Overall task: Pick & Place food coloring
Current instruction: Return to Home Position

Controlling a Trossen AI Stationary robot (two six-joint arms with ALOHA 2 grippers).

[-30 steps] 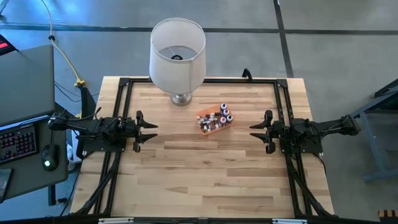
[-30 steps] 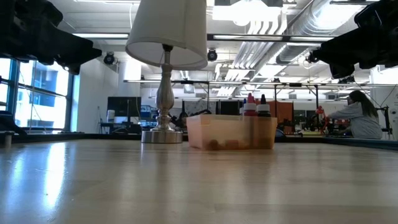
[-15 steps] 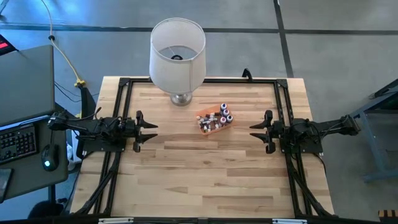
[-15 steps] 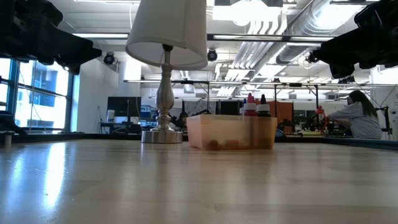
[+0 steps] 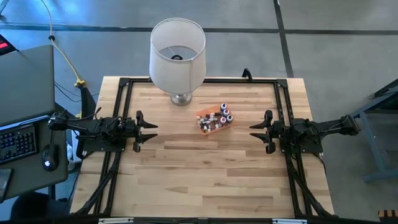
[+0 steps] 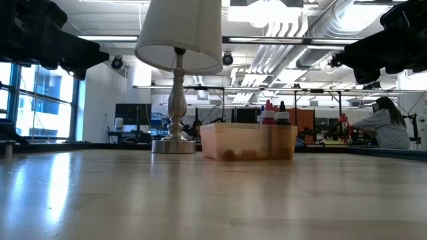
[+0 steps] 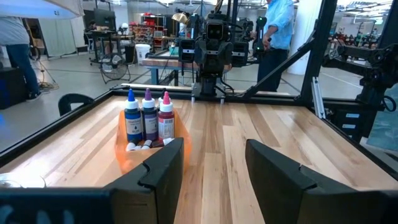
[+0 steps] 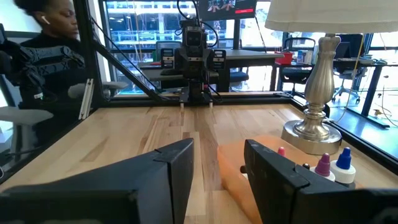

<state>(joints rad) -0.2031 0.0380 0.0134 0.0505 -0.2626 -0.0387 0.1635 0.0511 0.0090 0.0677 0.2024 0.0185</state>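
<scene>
**Orange bin filled; both arms parked at the table's sides**

Orange plastic is seen just right of centre in the high view, where the orange bin (image 5: 201, 116) stands on the wooden table (image 5: 205, 180), just below and to the right of the lamp (image 5: 178, 53). The food coloring (image 5: 219, 117) is gathered inside this bin. In the low view a red cap and a dark cap rise above the bin's rim near the middle of the frame. In the left wrist view blue, purple and red bottles are shown standing upright side by side, with paler caps lying lower down beside them. No bottle can be made out on the boards outside the bin in any view.

The left gripper (image 5: 152, 132) is held at the left edge of the table in the high view. Its fingers are spread, and only bare wood is seen between them in its own wrist view. The right gripper (image 5: 254, 132) is held at the right edge, level with the left one. Its fingers are likewise parted and nothing is carried. Both are kept well apart from the bin, which lies between them.

The picking and placing is judged to be finished, since every bottle in view is already in the bin. What is left appears to be only the settling of the arms into their rest pose. That step is judged to be all but done, as both arms are shown drawn back and mirrored across the table.
</scene>
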